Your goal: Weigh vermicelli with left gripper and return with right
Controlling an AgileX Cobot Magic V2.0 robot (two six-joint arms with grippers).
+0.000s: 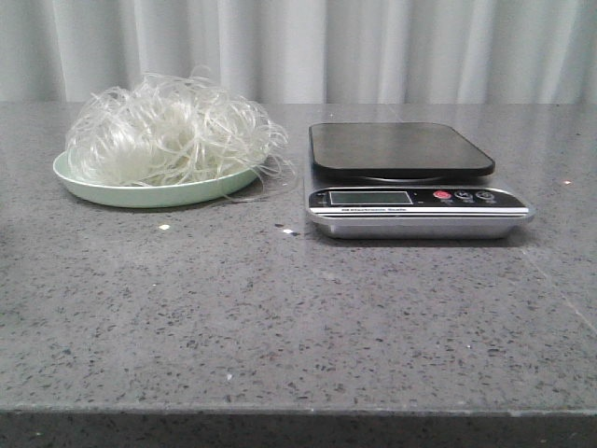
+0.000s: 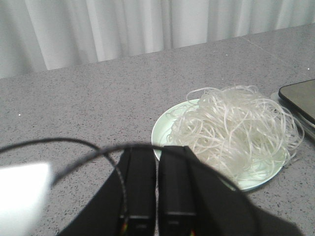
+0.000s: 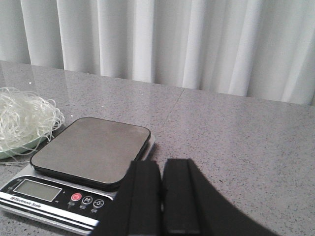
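The vermicelli [image 1: 168, 131] is a fluffy nest of thin white strands lying on a pale green plate [image 1: 121, 193] at the table's back left. It also shows in the left wrist view [image 2: 236, 130] and at the edge of the right wrist view [image 3: 22, 120]. A kitchen scale [image 1: 401, 149] with a dark platform and a silver front stands to the right of the plate, with nothing on it. My left gripper [image 2: 157, 150] is shut and empty. My right gripper [image 3: 161, 164] is shut and empty beside the scale [image 3: 91, 147]. Neither gripper shows in the front view.
The grey speckled table [image 1: 280, 317] runs to a front edge low in the front view. White curtains [image 1: 298, 47] hang behind it. A black cable [image 2: 59, 143] arcs across the left wrist view.
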